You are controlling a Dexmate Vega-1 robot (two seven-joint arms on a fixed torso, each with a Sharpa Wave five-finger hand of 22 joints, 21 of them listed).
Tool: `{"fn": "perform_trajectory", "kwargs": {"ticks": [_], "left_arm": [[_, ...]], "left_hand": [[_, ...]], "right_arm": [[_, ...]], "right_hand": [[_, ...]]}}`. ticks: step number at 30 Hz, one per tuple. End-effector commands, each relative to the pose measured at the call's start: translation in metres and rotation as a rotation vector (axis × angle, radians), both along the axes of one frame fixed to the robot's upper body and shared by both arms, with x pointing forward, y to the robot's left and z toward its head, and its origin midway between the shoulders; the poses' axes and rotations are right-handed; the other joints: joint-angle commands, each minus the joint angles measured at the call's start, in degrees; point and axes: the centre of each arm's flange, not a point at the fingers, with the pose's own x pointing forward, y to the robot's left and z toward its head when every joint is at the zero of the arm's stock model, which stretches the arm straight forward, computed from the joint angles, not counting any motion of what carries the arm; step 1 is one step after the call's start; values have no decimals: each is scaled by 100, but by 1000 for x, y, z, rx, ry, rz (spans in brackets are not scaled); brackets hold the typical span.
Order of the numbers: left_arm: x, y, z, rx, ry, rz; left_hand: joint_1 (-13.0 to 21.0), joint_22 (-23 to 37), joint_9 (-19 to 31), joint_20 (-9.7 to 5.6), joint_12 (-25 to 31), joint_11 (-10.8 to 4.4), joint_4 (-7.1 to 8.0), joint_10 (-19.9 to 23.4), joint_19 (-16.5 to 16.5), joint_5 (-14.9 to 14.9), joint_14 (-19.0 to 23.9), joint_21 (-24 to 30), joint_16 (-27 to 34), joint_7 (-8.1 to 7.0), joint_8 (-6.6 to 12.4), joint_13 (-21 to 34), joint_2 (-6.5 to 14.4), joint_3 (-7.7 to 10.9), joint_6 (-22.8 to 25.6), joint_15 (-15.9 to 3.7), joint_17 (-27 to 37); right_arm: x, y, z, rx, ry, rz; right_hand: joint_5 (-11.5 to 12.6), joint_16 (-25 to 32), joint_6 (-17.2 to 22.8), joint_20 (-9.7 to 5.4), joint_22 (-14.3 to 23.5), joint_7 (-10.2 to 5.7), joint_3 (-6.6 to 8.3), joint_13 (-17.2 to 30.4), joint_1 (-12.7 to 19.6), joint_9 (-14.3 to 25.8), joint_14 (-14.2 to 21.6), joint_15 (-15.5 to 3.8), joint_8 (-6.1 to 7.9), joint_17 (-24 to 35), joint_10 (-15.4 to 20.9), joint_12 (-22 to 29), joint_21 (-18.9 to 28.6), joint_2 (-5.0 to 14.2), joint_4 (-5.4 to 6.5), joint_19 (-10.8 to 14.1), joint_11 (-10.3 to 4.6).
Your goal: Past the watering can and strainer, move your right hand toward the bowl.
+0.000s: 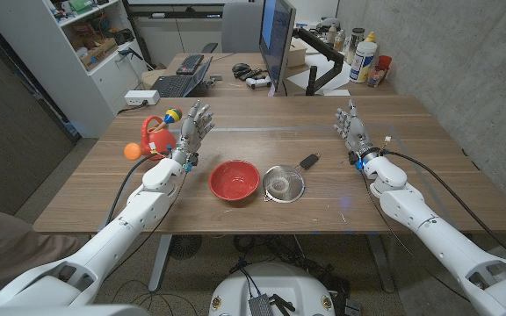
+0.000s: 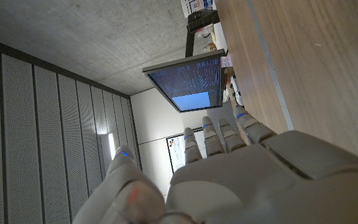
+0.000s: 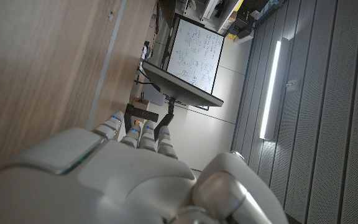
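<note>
A red bowl (image 1: 234,180) sits on the wooden table (image 1: 429,184) near its front middle. Just to its right lies a metal mesh strainer (image 1: 285,183) with a black handle pointing away from me. A red watering can (image 1: 156,135) stands at the table's left side, next to an orange ball (image 1: 132,150). My right hand (image 1: 352,130) is raised at the right of the table, fingers apart and holding nothing, well to the right of the strainer; its back also shows in the right wrist view (image 3: 123,180). My left hand (image 1: 193,127) stands open between the can and the bowl, also seen from the left wrist (image 2: 241,174).
A monitor (image 1: 277,39) stands on the desk behind the table, with a keyboard (image 1: 172,85), a controller and bottles (image 1: 365,58) around it. A small white connector sits on the cable at my right wrist. White shelves (image 1: 77,44) stand at the back left.
</note>
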Motion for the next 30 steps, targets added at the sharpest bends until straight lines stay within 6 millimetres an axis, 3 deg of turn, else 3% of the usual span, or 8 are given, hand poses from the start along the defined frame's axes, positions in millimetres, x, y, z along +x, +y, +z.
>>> {"fn": "perform_trajectory", "kwargs": {"ticks": [1, 30], "left_arm": [[-2, -4, 4, 27, -22, -26], [1, -1, 3, 39, -28, -56]], "left_hand": [[-5, 20, 19, 4, 33, 13, -2, 44, 30, 23, 51, 25, 29, -43, 34, 15, -46, 30, -8, -230, 20], [-1, 20, 19, -1, -2, 26, -7, -56, -22, 23, -35, 5, 5, -48, 5, 15, -41, 11, -106, -215, 21]], "right_arm": [[-3, 2, 5, -24, -3, -5], [-14, 7, 9, -103, -25, -53]], "right_hand": [[40, 35, 3, -6, 15, 62, -43, 29, 27, 29, -51, 0, 38, 19, -1, 30, 46, 24, 12, -51, 37], [33, 24, 11, -9, 15, 51, -44, 28, 20, 28, -103, -31, 44, 16, -22, 30, 39, 27, 22, -98, -4]]}}
